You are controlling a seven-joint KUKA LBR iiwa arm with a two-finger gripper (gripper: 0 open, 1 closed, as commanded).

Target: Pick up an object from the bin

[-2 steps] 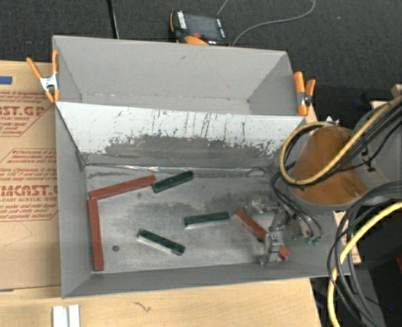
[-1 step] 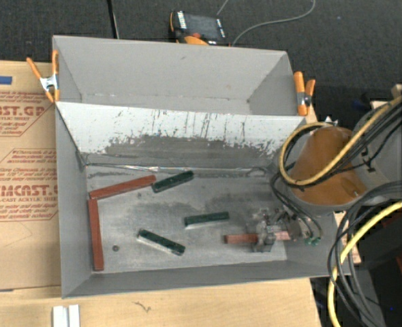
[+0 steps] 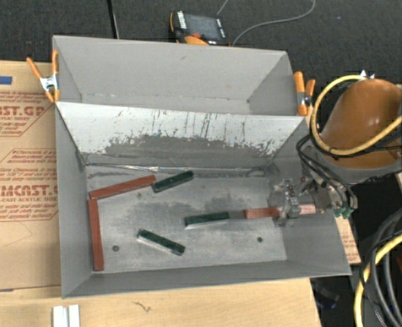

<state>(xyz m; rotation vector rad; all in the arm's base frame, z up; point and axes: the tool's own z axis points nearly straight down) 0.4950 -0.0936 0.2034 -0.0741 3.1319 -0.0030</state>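
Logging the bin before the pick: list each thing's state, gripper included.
gripper: low, right side of bin.
L-shaped red-brown strip: flat, along left wall.
upper green bar: flat, beside the strip's end.
green-and-red bar: flat, red end at the gripper.
lower green bar: flat, alone.

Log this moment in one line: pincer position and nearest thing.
pincer: low, right side of bin | at: red end of green-and-red stick | stick: flat on floor | nearby: upper green stick, lower green stick, red L-bracket

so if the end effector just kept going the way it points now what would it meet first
Most likely the red end of the green-and-red stick, which lies right by the end effector on the bin floor. Whether they touch now is unclear.
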